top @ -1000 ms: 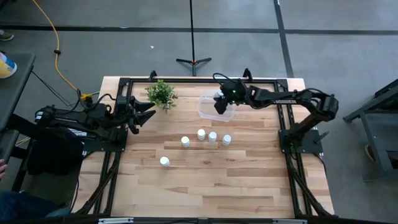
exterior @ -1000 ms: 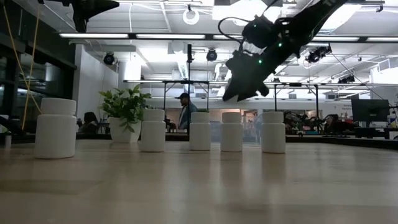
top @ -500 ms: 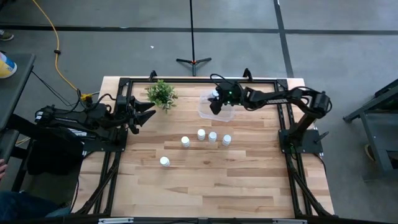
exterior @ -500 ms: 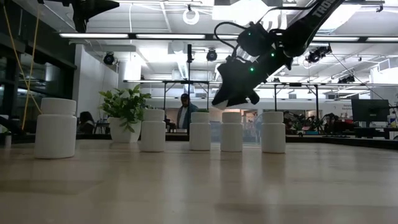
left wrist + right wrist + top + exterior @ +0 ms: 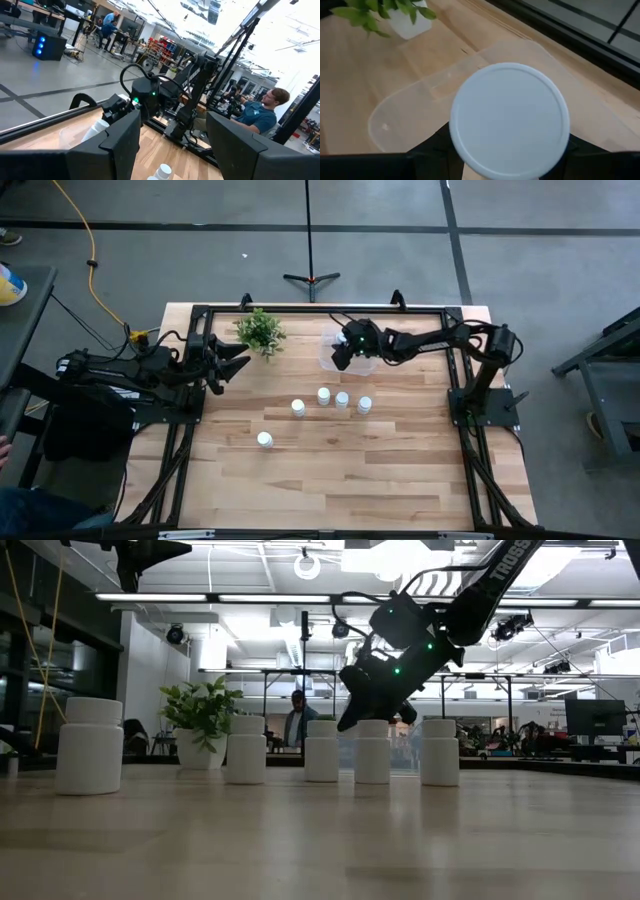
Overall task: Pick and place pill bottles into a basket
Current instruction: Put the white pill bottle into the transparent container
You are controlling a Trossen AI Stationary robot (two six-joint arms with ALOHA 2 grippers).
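Right claw (image 5: 341, 353) now lower over the basket (image 5: 327, 356), tilted down, clamped on a pill bottle (image 5: 509, 120).

Overhead; table-level; two wrist views

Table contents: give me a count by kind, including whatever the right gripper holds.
Pill bottles: 6, five standing on the table, one in the right gripper over the basket
Basket: 1
Plant: 1
Total: 8
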